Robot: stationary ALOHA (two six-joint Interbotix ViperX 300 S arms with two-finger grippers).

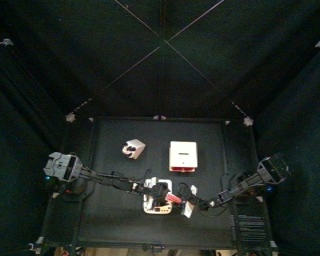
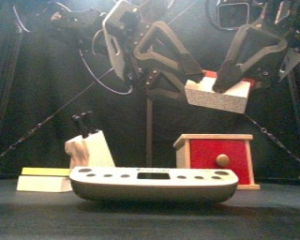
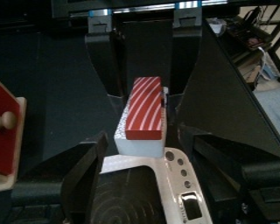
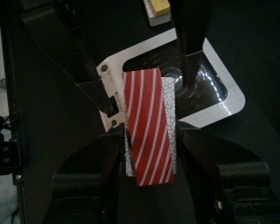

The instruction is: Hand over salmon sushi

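Note:
The salmon sushi (image 2: 217,92), a white rice block with a red-and-white striped top, hangs in the air above the table. My right gripper (image 4: 150,147) is shut on it, its jaws pressing the long sides of the salmon sushi (image 4: 149,122). In the left wrist view the salmon sushi (image 3: 146,114) points lengthwise at my left gripper (image 3: 149,164), which faces it end-on with jaws wide open and nothing touching them. Seen from the front, the left gripper (image 2: 165,67) sits just left of the piece and the right gripper (image 2: 244,73) just right of it.
Under the grippers lies a flat grey toy induction cooktop. A red box with a wooden frame and knob (image 2: 217,159) stands behind it on the right. A small knife block (image 2: 87,145) and a yellow-white block (image 2: 42,178) are on the left.

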